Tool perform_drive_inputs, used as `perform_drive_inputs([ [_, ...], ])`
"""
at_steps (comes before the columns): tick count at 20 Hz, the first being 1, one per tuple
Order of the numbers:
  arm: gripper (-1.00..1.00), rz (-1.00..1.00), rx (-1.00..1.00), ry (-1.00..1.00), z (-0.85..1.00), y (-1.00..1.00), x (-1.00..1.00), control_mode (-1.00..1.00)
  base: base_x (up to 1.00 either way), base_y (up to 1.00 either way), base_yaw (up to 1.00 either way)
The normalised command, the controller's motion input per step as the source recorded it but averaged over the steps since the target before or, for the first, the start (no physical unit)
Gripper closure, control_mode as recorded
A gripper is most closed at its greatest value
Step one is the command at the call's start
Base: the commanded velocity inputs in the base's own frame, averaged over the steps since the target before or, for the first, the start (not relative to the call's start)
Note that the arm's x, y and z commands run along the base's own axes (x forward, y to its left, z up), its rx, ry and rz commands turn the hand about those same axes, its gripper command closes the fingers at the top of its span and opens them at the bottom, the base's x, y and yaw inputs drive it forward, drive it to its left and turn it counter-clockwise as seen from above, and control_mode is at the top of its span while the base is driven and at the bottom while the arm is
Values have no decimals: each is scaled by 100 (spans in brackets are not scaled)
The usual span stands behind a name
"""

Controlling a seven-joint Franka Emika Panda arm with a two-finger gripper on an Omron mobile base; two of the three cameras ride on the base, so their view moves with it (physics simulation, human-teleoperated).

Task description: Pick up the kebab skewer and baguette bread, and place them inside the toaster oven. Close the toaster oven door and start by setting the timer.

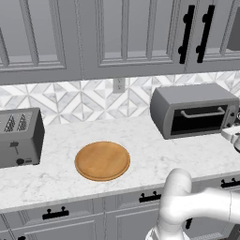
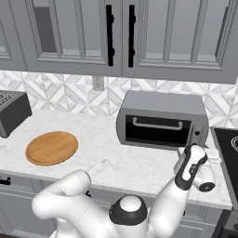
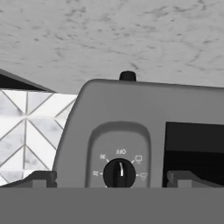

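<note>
**Facing the toaster oven's control end, jaws spread wide**

Looking along your gripper (image 3: 112,179), you will find its two fingertips (image 3: 39,178) set far apart at the bottom of the hand view, with nothing between them. The black timer dial (image 3: 119,173) of the toaster oven (image 2: 162,120) sits squarely in that gap, just ahead; the hand view is rolled, so the oven appears inverted with the marble counter (image 1: 140,154) above it. Whether a fingertip touches the dial cannot be told.

From the right base view, your hand hangs just in front of the oven's right-hand control strip (image 2: 197,135), low over the counter edge. The toaster oven door (image 2: 157,131) stands shut and upright, its silver bar handle (image 2: 157,123) across the top of the dark glass. What lies behind that glass cannot be made out.

Well to the left of the oven, a round wooden board (image 1: 102,161) lies flat on the counter. Farther left again, a grey slot toaster (image 1: 19,137) stands against the tiled backsplash (image 1: 84,101). Grey cabinets (image 1: 117,33) hang above the oven.
</note>
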Motion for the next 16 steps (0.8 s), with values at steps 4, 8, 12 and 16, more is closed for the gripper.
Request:
perform_drive_inputs([
  [4,-100,-3,0,-1,-4,0,0,-100,0,0,0],
  [8,-100,-4,0,-1,0,0,0,-100,0,0,0],
  [12,-100,-4,0,-2,0,0,0,-100,0,0,0],
  [16,-100,-5,0,-1,0,4,0,-100,0,0,0],
])
